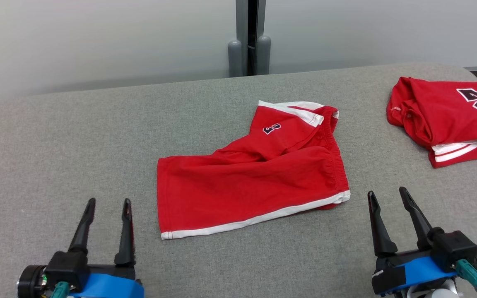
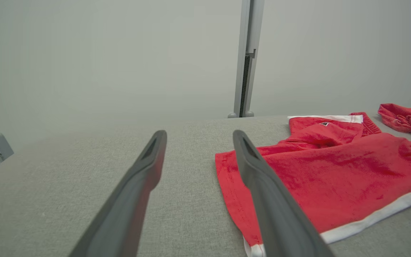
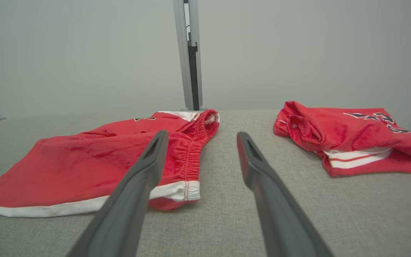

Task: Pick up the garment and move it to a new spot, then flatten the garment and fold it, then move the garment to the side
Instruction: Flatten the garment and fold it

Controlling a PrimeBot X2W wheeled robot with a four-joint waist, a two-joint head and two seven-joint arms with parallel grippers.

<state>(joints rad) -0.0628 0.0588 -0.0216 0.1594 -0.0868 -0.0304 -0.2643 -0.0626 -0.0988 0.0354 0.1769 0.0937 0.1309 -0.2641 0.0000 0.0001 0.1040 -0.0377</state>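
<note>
The red shorts lie on the grey table in front of the grey post, waistband to the post's right, leg hem to its left, with the leg nearer the post bunched back on itself. A folded jersey sits further right of the post. The left gripper and right gripper hover empty, fingers spread wide, farther from the post than the shorts. The pickup looks unstarted: better to pinch hem and waistband corners together, all layers, lifting evenly so nothing drags

Soft cloth shorts on rough woven table
</note>
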